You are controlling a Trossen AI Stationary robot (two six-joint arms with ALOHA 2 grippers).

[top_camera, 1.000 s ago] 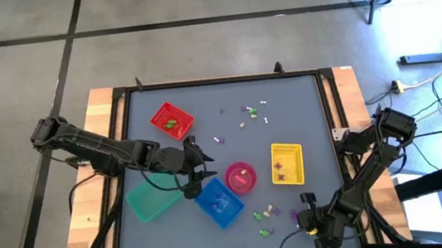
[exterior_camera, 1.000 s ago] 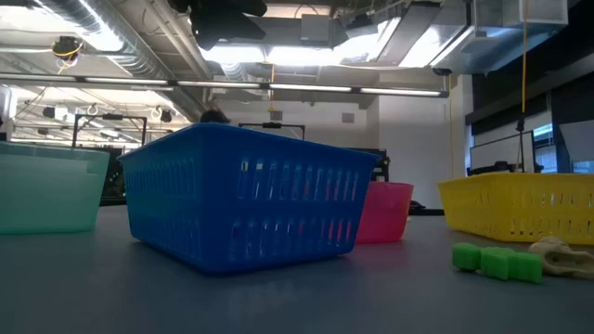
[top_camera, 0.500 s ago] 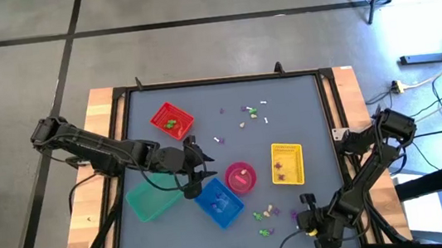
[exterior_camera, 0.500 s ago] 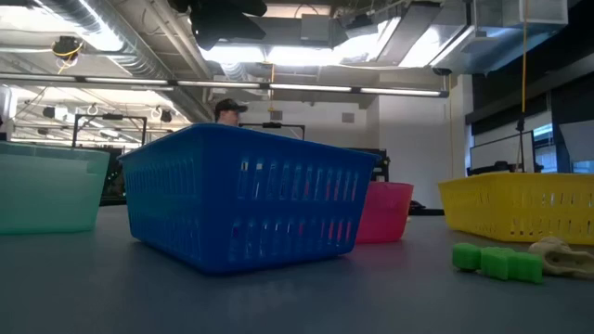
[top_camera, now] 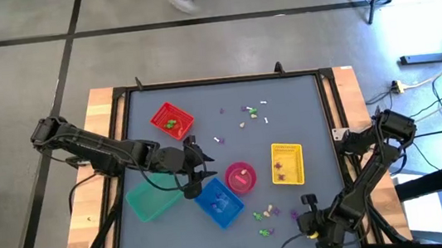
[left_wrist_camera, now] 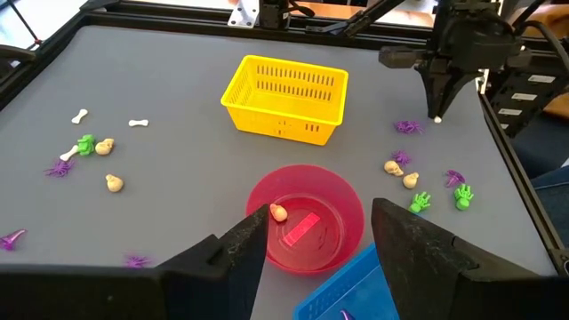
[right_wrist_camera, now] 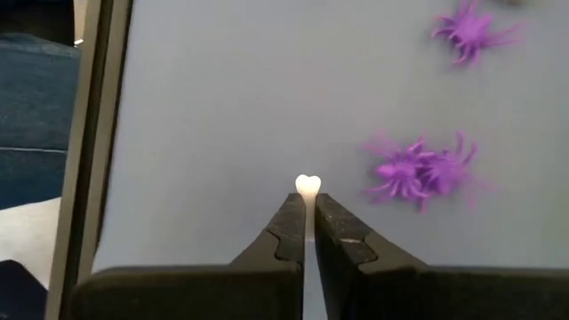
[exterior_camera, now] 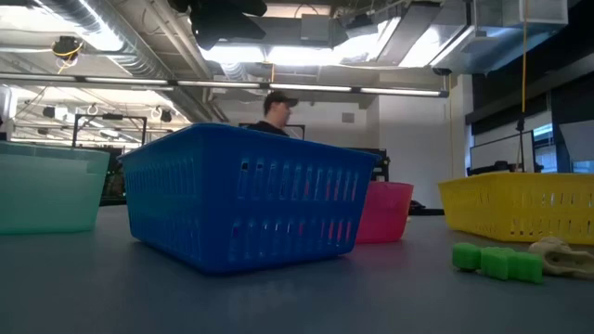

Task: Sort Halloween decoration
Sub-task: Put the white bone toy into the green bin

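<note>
The Halloween decoration lies scattered as small trinkets: a far group (top_camera: 251, 114) and a near group (top_camera: 265, 215) of purple spiders (right_wrist_camera: 418, 169), green pieces (exterior_camera: 497, 262) and cream skulls (left_wrist_camera: 398, 169). My right gripper (top_camera: 306, 214), at the table's near right, is shut on a small white bone (right_wrist_camera: 308, 186). My left gripper (left_wrist_camera: 316, 240) hangs open above the pink bowl (left_wrist_camera: 307, 227) and the blue basket (top_camera: 219, 201), with nothing between its fingers. My right gripper pinches the white bone between its two fingertips (right_wrist_camera: 289, 222). The bone lies along the fingers, and its knobbed end (right_wrist_camera: 308, 184) sticks out past their tips. The fingers slant steeply down toward the table (left_wrist_camera: 437, 111).
A red basket (top_camera: 171, 120) holding green pieces stands at the far left, a yellow basket (top_camera: 286, 164) at the right, a teal basket (top_camera: 150, 200) at the near left. The pink bowl holds a cream skull (left_wrist_camera: 278, 212). A person (exterior_camera: 277, 109) is in the room behind.
Neither arm has visibly moved. The person behind the table has walked toward the right in the low view.
</note>
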